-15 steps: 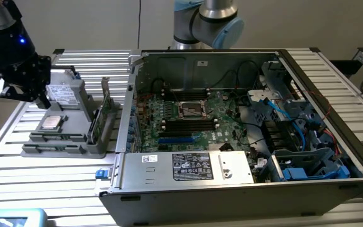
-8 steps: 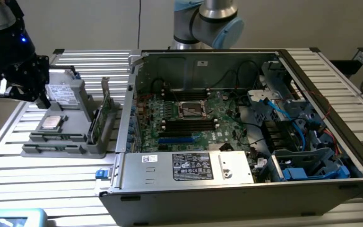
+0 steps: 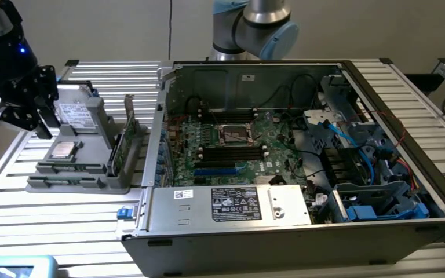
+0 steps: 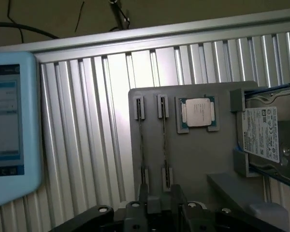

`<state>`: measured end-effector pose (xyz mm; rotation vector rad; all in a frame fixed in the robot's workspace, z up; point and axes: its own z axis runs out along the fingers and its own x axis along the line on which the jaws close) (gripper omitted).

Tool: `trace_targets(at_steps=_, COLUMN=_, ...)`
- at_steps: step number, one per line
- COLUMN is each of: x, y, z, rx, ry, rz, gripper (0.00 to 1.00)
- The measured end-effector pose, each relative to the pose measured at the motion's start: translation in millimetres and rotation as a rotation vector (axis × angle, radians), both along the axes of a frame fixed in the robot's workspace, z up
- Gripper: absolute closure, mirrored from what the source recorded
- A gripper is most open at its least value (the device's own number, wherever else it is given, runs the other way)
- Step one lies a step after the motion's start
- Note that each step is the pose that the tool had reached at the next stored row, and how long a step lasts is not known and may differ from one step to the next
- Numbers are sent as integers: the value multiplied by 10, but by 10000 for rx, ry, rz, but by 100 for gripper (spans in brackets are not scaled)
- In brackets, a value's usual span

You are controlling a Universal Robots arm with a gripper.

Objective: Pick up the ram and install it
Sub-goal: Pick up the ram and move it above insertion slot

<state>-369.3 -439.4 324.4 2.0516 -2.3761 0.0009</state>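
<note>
Atop the slatted table (image 3: 53,229), a grey tray (image 3: 76,185) holds the ram (image 4: 165,140).

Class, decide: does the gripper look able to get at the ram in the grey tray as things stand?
Probably yes. The gripper hangs over the grey tray, and the ram stands on edge in it with its top edge bare. The expansion card beside it stands apart.
</note>
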Motion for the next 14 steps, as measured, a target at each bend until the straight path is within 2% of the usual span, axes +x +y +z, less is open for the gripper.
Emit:
trace_targets(at_steps=1, x=-20, y=0, z=-10, rx=0, ry=0, rz=0, gripper=64)
trace_targets(at_steps=2, x=-33, y=0, z=-27, rx=0, ry=1, rz=1, gripper=58)
trace_targets(at_steps=9, x=-48, y=-2, z=-152, rx=-1, ry=12, rz=68, gripper=58)
trace_targets(at_steps=14, x=-48, y=-36, z=-244, rx=0, ry=15, rz=128, gripper=58)
